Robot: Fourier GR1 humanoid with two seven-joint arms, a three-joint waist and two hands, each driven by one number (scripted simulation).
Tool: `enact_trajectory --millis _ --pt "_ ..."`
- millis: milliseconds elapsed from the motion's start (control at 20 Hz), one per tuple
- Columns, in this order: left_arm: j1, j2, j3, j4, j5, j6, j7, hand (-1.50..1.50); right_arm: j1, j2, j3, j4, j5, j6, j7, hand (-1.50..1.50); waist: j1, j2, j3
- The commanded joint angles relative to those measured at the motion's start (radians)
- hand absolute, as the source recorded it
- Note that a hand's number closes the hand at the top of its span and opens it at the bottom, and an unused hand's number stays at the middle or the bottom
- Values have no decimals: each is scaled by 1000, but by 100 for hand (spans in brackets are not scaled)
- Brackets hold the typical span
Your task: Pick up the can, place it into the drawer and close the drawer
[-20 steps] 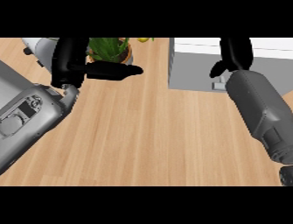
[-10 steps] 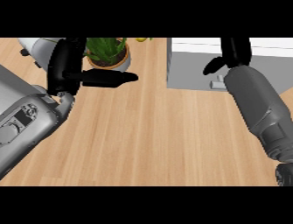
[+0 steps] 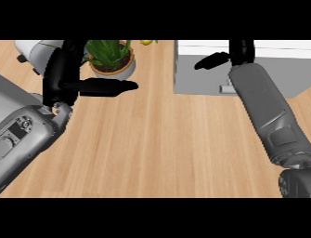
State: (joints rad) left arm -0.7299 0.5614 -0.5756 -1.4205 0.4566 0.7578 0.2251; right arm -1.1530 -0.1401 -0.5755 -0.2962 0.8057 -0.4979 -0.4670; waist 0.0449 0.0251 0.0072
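Right hand now reaching further over the grey drawer unit than a second ago, thumb out to the side, fingers running out of view; cannot tell what they are doing, probably working at the drawer. Can not showing anywhere; possibly hidden. Left hand resting open, thumb pointing right. Wooden table, potted plant and white appliance standing at the back.

Light wood-grain counter, green plant, white drawer.
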Motion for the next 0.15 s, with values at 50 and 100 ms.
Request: enact_trajectory --millis 50,100 --pt "46 41 50 -34 12 -33 -8 -150 -51 33 -99 -25 -130 18 -30 -150 11 -10 -6" --pt "48 -8 18 -31 -22 14 -13 -150 -96 -9 -97 -10 -126 66 12 -150 6 -10 -6"
